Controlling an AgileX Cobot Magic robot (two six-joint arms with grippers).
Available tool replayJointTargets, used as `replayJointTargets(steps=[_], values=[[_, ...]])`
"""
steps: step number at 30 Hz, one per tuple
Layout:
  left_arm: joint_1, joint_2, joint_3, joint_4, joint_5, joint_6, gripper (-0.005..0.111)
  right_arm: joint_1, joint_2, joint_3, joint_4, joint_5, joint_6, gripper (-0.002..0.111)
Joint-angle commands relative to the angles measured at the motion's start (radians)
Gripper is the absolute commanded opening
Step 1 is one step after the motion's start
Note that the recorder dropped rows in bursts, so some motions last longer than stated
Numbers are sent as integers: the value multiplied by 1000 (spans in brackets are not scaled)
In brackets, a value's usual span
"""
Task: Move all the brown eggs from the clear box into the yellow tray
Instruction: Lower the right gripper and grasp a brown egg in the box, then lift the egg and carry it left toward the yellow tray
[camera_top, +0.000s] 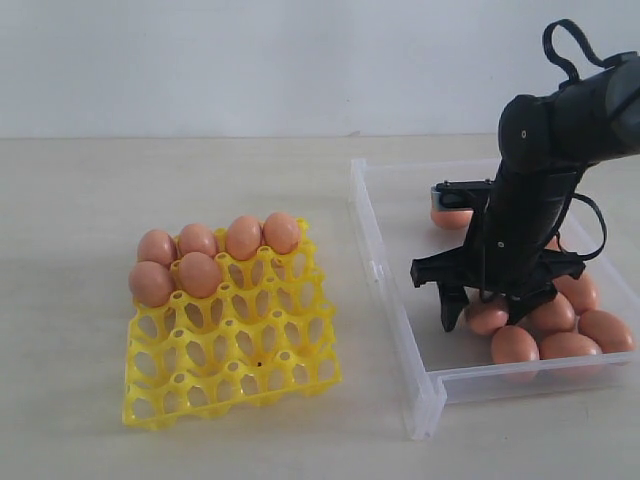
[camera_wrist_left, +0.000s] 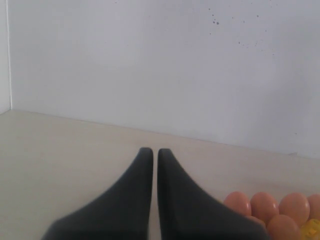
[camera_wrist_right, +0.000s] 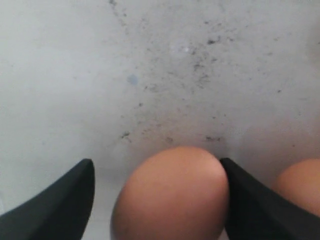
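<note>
1. Right gripper (camera_top: 485, 316): jaws spread, lowered into box (camera_top: 384, 272), straddling one egg (camera_wrist_right: 170, 200); one finger (camera_wrist_right: 250, 205) touches it, the other stands apart.
2. Left gripper (camera_wrist_left: 151, 151): closed, holding nothing.
3. Tray (camera_top: 230, 375): six eggs (camera_top: 200, 272) in far cups.
4. Box: other eggs (camera_top: 570, 345) clustered in near corner.

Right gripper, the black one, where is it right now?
The right gripper sits on the right of the exterior view, down inside the shallow clear plastic box, open around one brown egg at the cluster's left edge.
</note>
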Motion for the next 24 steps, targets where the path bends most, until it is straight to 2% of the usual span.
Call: replayJointTargets(steps=[1, 3, 5, 8, 10, 14, 19, 24], values=[[-2, -2, 3, -9, -3, -9, 4, -3, 21, 6, -4, -47, 35, 59], [-2, -2, 3, -9, -3, -9, 4, -3, 21, 6, -4, -50, 43, 55], [-2, -2, 3, -9, -3, -9, 4, -3, 21, 6, -4, -50, 55, 46], [-2, -2, 3, -9, -3, -9, 4, -3, 21, 6, -4, -46, 53, 24], [-2, -2, 3, -9, -3, -9, 4, -3, 21, 6, -4, -42, 10, 2], [-2, -2, 3, -9, -3, -9, 4, -3, 15, 6, -4, -82, -73, 0], [-2, -2, 3, -9, -1, -9, 4, 8, -41, 7, -4, -250, -72, 0], [-2, -2, 3, -9, -1, -9, 4, 108, -139, 7, -97, -505, -74, 0]])
